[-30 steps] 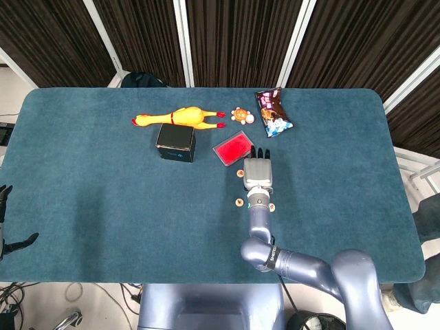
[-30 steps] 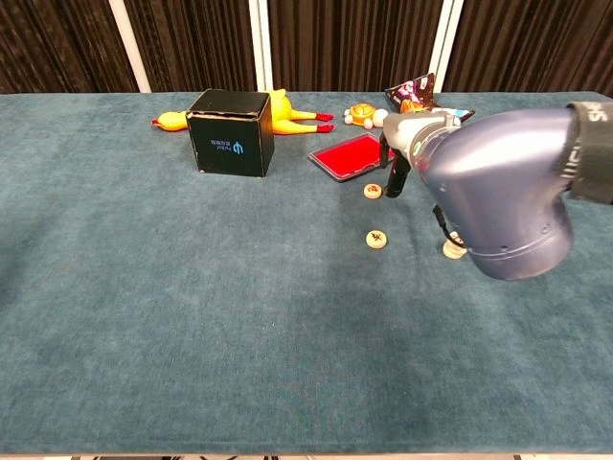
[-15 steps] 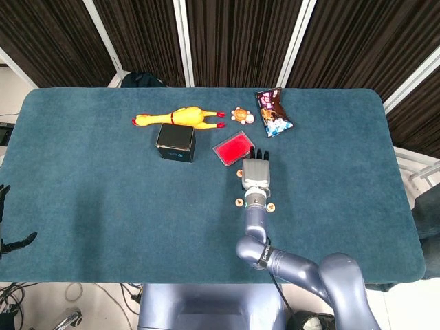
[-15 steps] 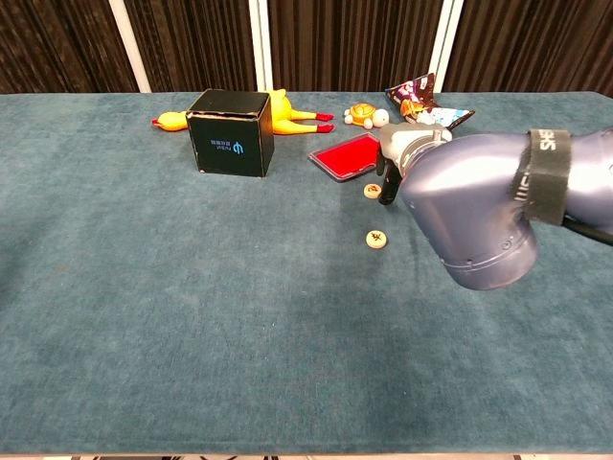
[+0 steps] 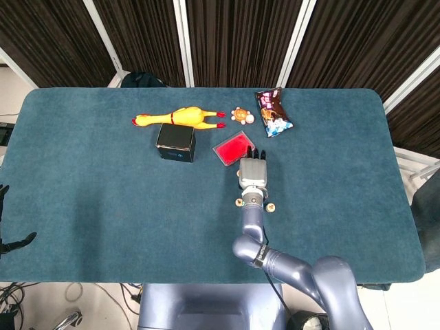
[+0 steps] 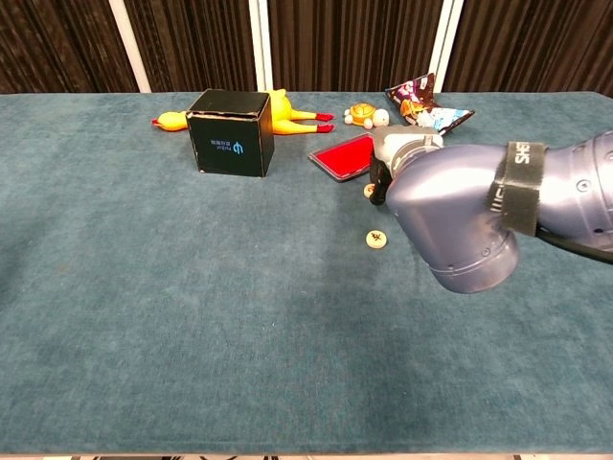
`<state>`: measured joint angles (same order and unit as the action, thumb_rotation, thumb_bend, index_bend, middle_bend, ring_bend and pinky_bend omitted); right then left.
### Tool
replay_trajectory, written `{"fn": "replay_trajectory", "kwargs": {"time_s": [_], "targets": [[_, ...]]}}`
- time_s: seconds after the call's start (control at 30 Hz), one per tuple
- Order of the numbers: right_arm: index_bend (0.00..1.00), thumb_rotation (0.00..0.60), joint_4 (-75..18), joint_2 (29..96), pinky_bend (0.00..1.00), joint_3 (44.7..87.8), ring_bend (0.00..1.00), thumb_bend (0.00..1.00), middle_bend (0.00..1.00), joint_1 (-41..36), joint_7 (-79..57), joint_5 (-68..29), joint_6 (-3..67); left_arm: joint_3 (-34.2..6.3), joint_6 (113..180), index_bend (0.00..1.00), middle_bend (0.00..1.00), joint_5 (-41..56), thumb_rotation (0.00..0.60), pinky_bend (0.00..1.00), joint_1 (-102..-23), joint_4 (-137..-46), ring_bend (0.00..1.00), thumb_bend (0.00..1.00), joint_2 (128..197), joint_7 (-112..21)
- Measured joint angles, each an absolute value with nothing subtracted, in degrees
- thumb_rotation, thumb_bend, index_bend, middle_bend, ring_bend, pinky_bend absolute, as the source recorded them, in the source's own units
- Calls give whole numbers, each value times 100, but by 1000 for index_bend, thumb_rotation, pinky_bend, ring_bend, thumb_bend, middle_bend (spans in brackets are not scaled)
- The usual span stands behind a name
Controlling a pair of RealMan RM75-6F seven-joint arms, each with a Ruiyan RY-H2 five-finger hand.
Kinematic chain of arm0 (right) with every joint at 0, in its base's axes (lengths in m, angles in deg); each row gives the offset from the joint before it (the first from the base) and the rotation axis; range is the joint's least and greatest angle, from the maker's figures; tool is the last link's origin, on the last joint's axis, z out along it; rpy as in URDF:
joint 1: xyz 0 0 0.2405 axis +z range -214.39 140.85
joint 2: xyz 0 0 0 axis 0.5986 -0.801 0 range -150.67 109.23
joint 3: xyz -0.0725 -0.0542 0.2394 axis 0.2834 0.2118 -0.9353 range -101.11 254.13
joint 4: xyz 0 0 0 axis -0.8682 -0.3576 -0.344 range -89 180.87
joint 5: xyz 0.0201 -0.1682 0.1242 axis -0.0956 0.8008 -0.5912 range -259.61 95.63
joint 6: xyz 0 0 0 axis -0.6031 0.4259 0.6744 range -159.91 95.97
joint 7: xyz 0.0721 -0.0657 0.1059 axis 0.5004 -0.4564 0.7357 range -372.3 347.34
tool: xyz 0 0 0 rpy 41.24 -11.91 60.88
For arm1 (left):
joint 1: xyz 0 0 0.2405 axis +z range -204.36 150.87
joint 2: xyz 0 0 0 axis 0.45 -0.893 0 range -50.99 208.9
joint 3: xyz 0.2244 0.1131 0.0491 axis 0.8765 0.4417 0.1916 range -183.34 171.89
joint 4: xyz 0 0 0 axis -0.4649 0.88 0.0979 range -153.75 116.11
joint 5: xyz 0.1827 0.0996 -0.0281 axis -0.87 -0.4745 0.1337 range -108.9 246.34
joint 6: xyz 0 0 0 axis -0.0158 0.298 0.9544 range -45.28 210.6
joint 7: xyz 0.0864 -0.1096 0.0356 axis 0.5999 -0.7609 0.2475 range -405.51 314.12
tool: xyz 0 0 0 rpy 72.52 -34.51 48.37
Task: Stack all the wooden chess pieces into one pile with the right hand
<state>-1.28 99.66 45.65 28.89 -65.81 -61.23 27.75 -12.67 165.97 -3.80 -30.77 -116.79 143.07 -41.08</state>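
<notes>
- Table (image 5: 82,172) carries scattered clutter along its far side: black box (image 5: 175,141), rubber chicken (image 5: 180,117), red tray (image 5: 232,148), snack bag (image 5: 274,111) and a small toy (image 5: 240,115), none of which the task needs.
- Right hand (image 5: 252,172) hovers palm down just beside the red tray, likely lining up on a chess piece; whether it holds anything I cannot tell.
- Left hand (image 5: 5,227) sits at the table's left edge, well apart, idle as the task asks.
- Wooden chess pieces lie partly stacked: one (image 5: 239,202) left of the wrist, a stack of two right of it, one (image 6: 369,191) by the fingers.
- Compared with a second ago, the right hand has shifted slightly left.
</notes>
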Motion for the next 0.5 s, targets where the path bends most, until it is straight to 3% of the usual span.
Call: {"fn": "replay_trajectory", "kwargs": {"time_s": [0.5], "targets": [[456,600,268,10163,0,4376,0,421,0,2983,-6612,-6065,2599,-1279,16608,41,13,-370,600,148,-3075,-11669,0,10,14307,-4109]]}}
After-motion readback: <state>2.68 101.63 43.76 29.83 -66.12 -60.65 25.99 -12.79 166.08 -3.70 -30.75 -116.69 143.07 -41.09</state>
